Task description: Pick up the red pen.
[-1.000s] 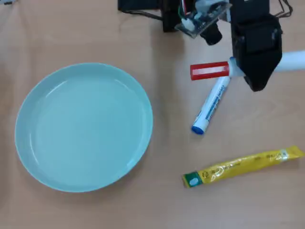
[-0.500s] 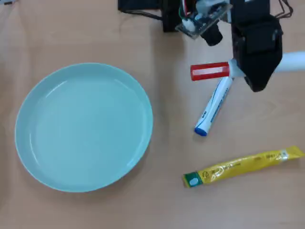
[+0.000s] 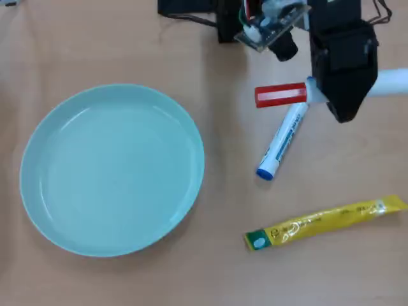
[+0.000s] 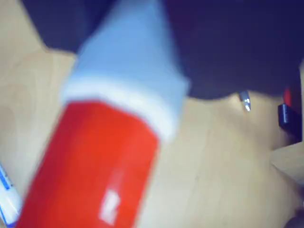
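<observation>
The red pen (image 3: pixel 280 94) lies across the top right of the overhead view, red cap pointing left and white barrel running right under the arm. My black gripper (image 3: pixel 341 95) sits over the barrel's middle, its jaws closed on the pen just behind the cap. In the wrist view the red pen (image 4: pixel 95 161) fills the frame, blurred and very close, with its white barrel disappearing into the dark gripper body at the top.
A white marker with a blue cap (image 3: pixel 282 140) slants down-left from under the red pen, its upper end on the table well below it. Below lies a long yellow sachet (image 3: pixel 325 223) with a green end. On the left stands a large pale-blue plate (image 3: pixel 25 172). The arm's base and cables (image 3: pixel 255 22) sit at the top edge.
The blue-capped marker's lower end swung slightly right and then back. The gripper and the red pen have stayed almost in place.
</observation>
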Action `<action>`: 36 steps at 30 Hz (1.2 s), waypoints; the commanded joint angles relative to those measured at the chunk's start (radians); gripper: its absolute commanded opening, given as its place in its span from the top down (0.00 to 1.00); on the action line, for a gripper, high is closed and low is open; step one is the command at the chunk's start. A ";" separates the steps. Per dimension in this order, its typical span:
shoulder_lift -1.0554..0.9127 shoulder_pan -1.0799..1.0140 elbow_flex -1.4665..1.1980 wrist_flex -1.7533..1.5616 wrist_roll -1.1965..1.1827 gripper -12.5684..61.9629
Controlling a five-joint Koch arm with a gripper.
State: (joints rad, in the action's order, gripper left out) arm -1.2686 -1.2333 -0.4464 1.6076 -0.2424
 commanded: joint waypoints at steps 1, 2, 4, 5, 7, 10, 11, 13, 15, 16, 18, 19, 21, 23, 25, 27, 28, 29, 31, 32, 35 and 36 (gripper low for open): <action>-0.083 0.008 0.097 -0.017 -0.006 0.94; -0.083 0.008 0.097 -0.017 -0.006 0.94; -0.081 0.008 0.097 -0.017 -0.006 0.94; -0.080 0.008 0.097 -0.017 -0.006 0.94; -0.077 0.008 0.097 -0.017 -0.006 0.94; -0.077 0.008 0.095 -0.015 -0.006 0.94; -0.077 0.008 0.095 -0.014 -0.006 0.94; -0.077 0.008 0.095 -0.009 -0.006 0.94; -0.075 0.008 0.091 -0.009 -0.006 0.94; -0.074 0.008 0.089 -0.009 -0.006 0.94; -0.075 0.008 0.089 -0.009 -0.006 0.94; -0.075 0.008 0.089 -0.009 -0.006 0.94; -0.077 0.009 0.089 -0.009 -0.006 0.94; -0.077 0.009 0.089 -0.009 -0.006 0.94; -0.077 0.009 0.089 -0.009 -0.006 0.94; -0.077 0.009 0.089 -0.008 -0.008 0.94; -0.077 0.009 0.089 -0.005 -0.008 0.94; -0.078 0.009 0.089 -0.002 -0.008 0.94; -0.078 0.009 0.089 0.005 -0.008 0.94; -0.080 0.009 0.089 0.005 -0.006 0.94; -0.080 0.011 0.089 0.006 -0.006 0.94; -0.078 0.011 0.089 0.006 -0.006 0.94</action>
State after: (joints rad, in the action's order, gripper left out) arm -1.2686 -1.2333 -0.4464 1.6137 -0.2424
